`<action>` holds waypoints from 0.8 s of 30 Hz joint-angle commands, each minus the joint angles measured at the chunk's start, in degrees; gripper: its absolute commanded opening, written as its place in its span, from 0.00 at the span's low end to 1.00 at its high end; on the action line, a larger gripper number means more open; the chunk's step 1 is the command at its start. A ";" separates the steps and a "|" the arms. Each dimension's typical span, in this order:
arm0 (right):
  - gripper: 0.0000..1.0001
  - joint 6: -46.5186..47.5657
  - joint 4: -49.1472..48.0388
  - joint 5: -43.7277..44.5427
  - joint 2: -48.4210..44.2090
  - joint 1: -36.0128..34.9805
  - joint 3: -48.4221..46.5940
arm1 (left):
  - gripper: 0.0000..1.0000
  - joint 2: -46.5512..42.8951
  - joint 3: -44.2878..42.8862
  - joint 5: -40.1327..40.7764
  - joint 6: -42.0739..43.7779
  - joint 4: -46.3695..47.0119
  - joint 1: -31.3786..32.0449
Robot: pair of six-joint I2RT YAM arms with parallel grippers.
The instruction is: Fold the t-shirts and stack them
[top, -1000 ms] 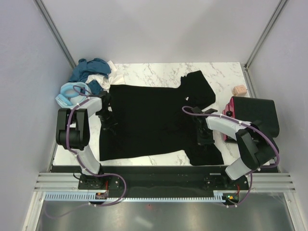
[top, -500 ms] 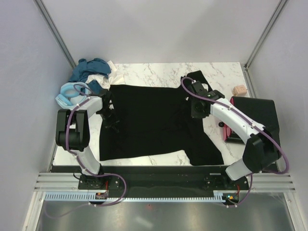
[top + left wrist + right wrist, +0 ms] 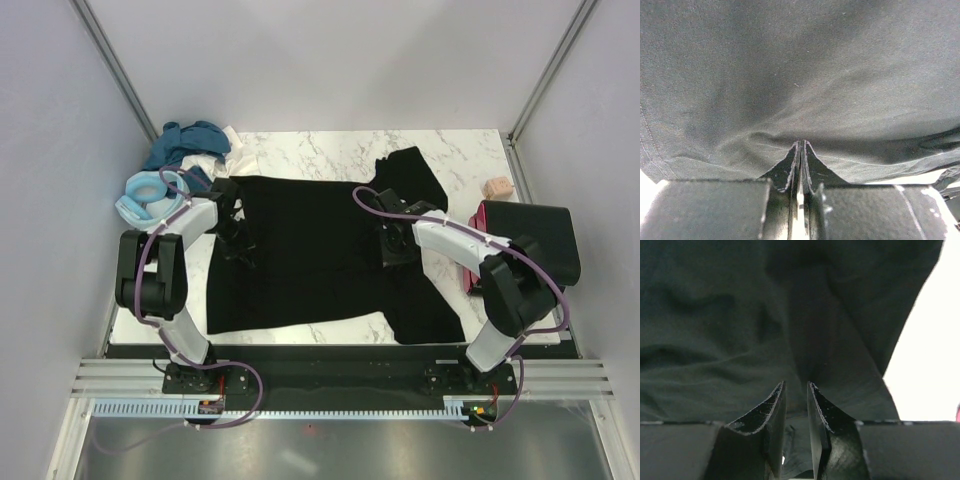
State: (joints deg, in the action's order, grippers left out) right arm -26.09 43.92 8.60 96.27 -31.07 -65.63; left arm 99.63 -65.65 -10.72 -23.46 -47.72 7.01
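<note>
Matt, fine-knit cloth is seen on the black t-shirt (image 3: 300, 250); a smooth marbled finish on the bench (image 3: 320, 150); scuffed black plastic on the right gripper (image 3: 795, 386).

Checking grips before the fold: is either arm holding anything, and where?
The left fingers look pinched on the black shirt near its hem; the right fingers stand open, holding nothing.

Nothing readable is showing in any view: the black t-shirt (image 3: 310, 250) is carrying no print, and no label or number is appearing elsewhere.
</note>
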 commanded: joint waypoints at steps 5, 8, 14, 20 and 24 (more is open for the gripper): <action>0.30 0.24 -4.19 -2.80 -1.01 -1.62 2.51 | 0.02 2.67 -0.45 0.08 1.84 2.02 0.90; 0.24 0.42 -3.41 -2.36 3.03 -1.71 2.43 | 0.02 3.63 -1.15 0.79 1.84 2.20 1.52; 0.00 -1.51 0.19 4.14 8.58 -1.98 0.77 | 0.02 5.31 -2.29 2.37 1.58 2.20 2.13; 0.00 -6.17 4.85 10.21 6.92 -1.45 2.25 | 0.02 5.04 -1.41 3.60 1.05 2.11 2.14; 0.00 -8.54 6.00 10.03 4.29 0.30 4.98 | 0.02 5.04 -0.71 4.92 0.44 2.11 2.14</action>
State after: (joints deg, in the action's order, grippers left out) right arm -30.94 45.69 14.76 102.61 -32.71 -64.10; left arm 104.71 -66.06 -8.14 -23.46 -46.33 9.02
